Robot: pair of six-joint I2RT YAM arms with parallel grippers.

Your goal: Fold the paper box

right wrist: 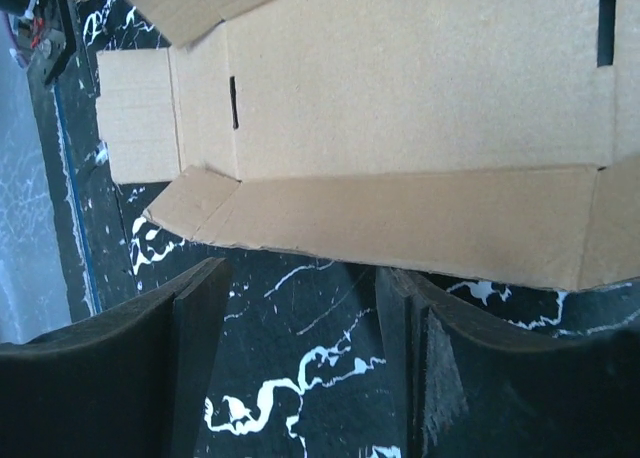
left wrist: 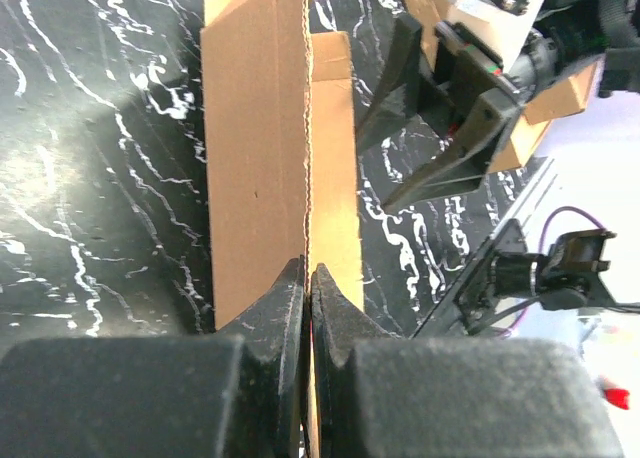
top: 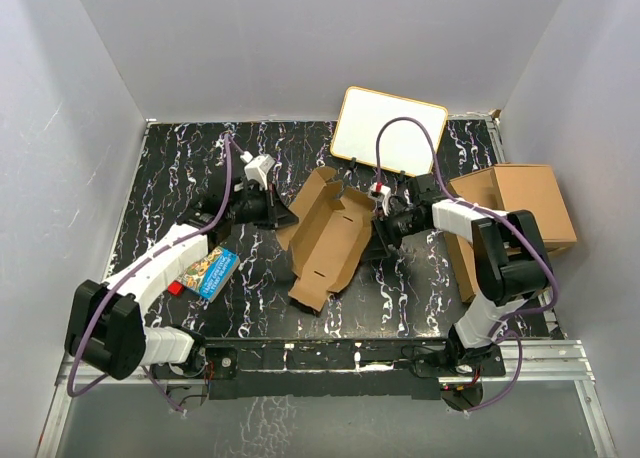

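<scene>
— Well, we see the paper box (top: 325,240) in the middle of the surface (top: 180,168): matte brown corrugated card, bent into a shallow trough with notched flaps.
— And our left pincer (left wrist: 308,278) is clenched on the thin serrated edge of its raised wall.
— Our right pincer (right wrist: 300,278) is released, fingers apart just beside the opposite wall.
— We have open black marbled surface at the far left; stacked cardboard boxes (top: 515,213) crowd the right edge.

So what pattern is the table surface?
The table is black with white marbled veins; top view shows it best.
</scene>
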